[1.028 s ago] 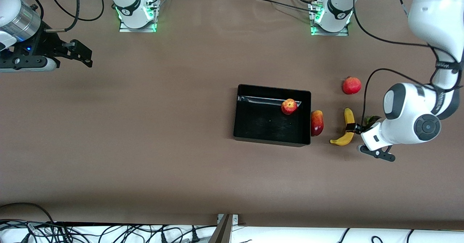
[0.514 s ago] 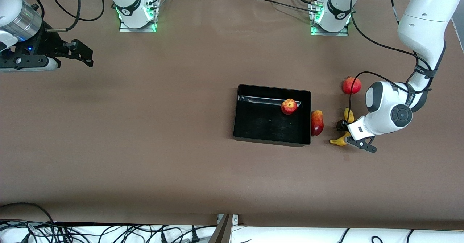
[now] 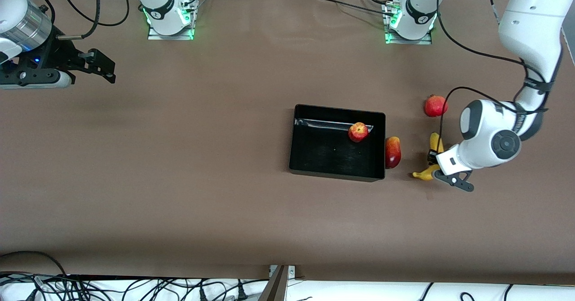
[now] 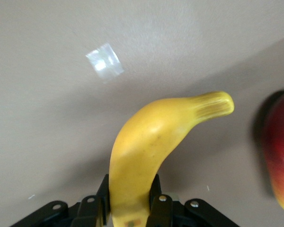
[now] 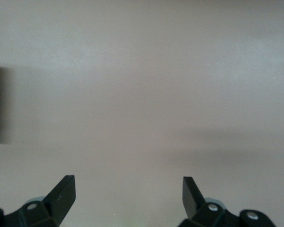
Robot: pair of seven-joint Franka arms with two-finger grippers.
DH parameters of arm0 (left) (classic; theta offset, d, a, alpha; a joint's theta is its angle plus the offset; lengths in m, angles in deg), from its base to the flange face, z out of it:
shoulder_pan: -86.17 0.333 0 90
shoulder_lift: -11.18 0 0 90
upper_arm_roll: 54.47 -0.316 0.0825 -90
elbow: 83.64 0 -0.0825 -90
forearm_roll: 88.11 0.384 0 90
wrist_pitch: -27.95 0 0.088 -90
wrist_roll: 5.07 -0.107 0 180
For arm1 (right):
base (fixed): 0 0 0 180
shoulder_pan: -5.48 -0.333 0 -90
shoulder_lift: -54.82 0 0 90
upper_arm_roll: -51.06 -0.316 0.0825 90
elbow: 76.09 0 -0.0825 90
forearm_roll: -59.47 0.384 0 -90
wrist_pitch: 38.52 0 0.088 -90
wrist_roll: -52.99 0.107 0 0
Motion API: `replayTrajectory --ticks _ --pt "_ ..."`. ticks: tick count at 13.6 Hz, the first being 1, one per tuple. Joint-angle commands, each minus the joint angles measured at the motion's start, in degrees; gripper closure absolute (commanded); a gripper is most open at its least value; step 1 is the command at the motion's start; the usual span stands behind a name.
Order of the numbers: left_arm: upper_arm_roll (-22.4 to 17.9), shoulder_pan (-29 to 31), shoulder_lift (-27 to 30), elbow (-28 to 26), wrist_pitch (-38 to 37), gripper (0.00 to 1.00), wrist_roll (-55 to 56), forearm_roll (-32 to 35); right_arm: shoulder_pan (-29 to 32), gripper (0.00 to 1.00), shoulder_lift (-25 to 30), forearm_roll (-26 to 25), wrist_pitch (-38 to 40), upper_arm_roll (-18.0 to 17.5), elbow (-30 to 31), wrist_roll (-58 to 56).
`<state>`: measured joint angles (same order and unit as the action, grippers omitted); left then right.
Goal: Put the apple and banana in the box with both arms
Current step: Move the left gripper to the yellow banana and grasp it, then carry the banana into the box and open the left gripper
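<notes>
The apple (image 3: 358,131) lies in the black box (image 3: 323,155), by its wall toward the left arm's end. The yellow banana (image 3: 434,142) lies toward the left arm's end from the box. My left gripper (image 3: 433,159) is shut on its middle, low at the table. In the left wrist view the banana (image 4: 151,142) runs out from between the left gripper's (image 4: 128,189) jaws. I cannot tell whether it is off the table. My right gripper (image 3: 105,69) waits open and empty at the right arm's end; the right wrist view shows the gripper (image 5: 128,189) over bare table.
A red-and-yellow mango (image 3: 392,152) lies against the outside of the box, between box and banana, and shows in the left wrist view (image 4: 279,156). A round red fruit with a crown tip (image 3: 435,106) lies farther from the front camera than the banana.
The left arm's wrist has swung in over the banana. The banana's lower tip has shifted slightly toward the left arm's end. The right arm has not moved.
</notes>
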<state>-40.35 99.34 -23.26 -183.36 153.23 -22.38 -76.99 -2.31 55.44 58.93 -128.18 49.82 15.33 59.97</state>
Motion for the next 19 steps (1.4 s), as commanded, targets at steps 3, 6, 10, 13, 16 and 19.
replayTrajectory --ticks 3,6,10,13,16,19 --pt "1.35 -8.92 1.65 17.62 -23.92 1.0 10.06 -0.91 -0.29 0.0 -0.18 -1.05 0.63 0.01 -0.98 -0.03" --pt "1.26 -18.32 1.3 17.98 -23.34 1.0 28.41 -8.38 -0.29 0.0 -0.18 -1.05 0.63 0.01 -0.98 -0.03" --pt "0.91 -29.76 -4.66 16.93 -11.66 1.0 44.96 -7.69 -0.29 0.0 -0.18 -1.05 0.8 0.01 -0.98 -0.03" --pt "0.82 -31.62 -8.27 16.06 -7.96 1.0 46.41 -7.6 -0.29 0.0 -0.18 -0.87 0.89 0.01 -0.98 0.06" --pt "0.82 -31.71 -10.3 15.96 -6.98 0.43 47.11 -7.69 -0.29 0.0 -0.18 -0.87 0.98 -0.08 -0.9 0.06" --pt "0.47 -30.13 -6.72 16.84 -11.79 0.0 48.08 -7.78 -0.29 0.0 -0.18 -0.87 0.89 -0.08 -0.98 0.06"
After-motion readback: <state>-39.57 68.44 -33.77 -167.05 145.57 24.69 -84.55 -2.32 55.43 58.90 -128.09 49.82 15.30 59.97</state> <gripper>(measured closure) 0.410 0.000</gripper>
